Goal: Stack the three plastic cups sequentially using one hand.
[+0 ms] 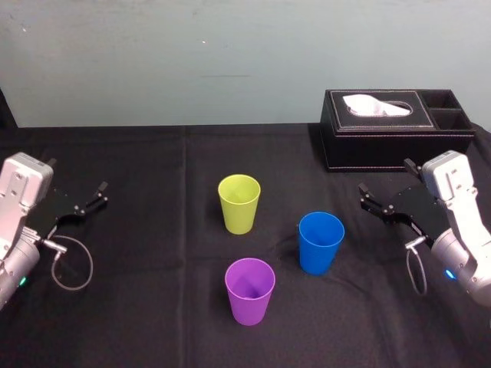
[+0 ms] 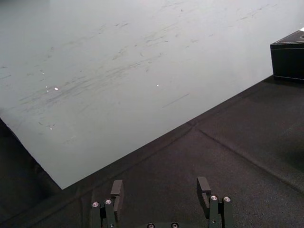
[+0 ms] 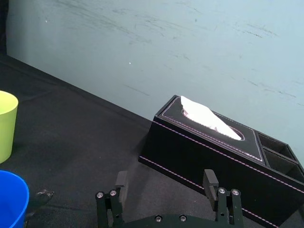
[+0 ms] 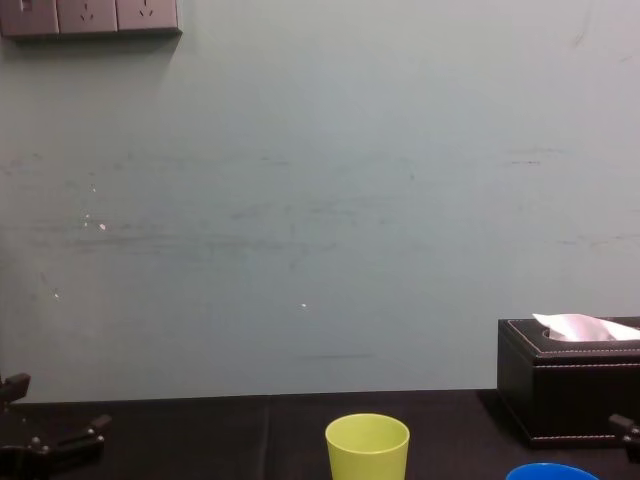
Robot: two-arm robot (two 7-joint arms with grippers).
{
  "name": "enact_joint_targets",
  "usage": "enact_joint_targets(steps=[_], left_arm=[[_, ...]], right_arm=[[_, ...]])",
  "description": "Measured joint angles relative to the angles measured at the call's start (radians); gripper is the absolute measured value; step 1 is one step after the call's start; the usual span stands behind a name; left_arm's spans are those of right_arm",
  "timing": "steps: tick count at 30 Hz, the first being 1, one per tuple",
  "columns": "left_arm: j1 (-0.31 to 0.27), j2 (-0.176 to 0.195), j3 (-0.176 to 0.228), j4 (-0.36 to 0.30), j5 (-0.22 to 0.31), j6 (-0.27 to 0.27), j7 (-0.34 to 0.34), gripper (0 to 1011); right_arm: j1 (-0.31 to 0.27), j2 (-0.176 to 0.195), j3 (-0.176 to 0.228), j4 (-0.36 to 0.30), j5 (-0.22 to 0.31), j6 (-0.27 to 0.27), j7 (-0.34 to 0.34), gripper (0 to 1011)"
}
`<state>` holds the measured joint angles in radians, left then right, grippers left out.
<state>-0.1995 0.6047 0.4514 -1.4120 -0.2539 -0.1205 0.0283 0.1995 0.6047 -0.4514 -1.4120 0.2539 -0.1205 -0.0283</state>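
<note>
- yellow-green cup [image 1: 238, 202], blue cup [image 1: 321, 241] and purple cup [image 1: 249, 290] stand upright and apart on the black cloth [image 1: 153, 307]; nothing is stacked yet.
- right gripper [image 3: 165, 175], near the blue cup, has fingers spread wide and holds nothing.
- left gripper [image 2: 160, 183], parked far left, is the same.

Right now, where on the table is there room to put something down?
There's bare cloth between the left claw and the yellow-green cup, and at the back, left of the tissue box. The middle is crowded: the purple cup and blue cup stand close by, with the right claw beyond.
</note>
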Motion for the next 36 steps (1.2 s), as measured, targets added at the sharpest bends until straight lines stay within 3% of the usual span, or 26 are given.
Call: enact_joint_targets(steps=[36], left_arm=[[0.0,0.0,0.0,0.0,0.0,0.0,0.0,1010]], right_arm=[[0.0,0.0,0.0,0.0,0.0,0.0,0.0,1003]])
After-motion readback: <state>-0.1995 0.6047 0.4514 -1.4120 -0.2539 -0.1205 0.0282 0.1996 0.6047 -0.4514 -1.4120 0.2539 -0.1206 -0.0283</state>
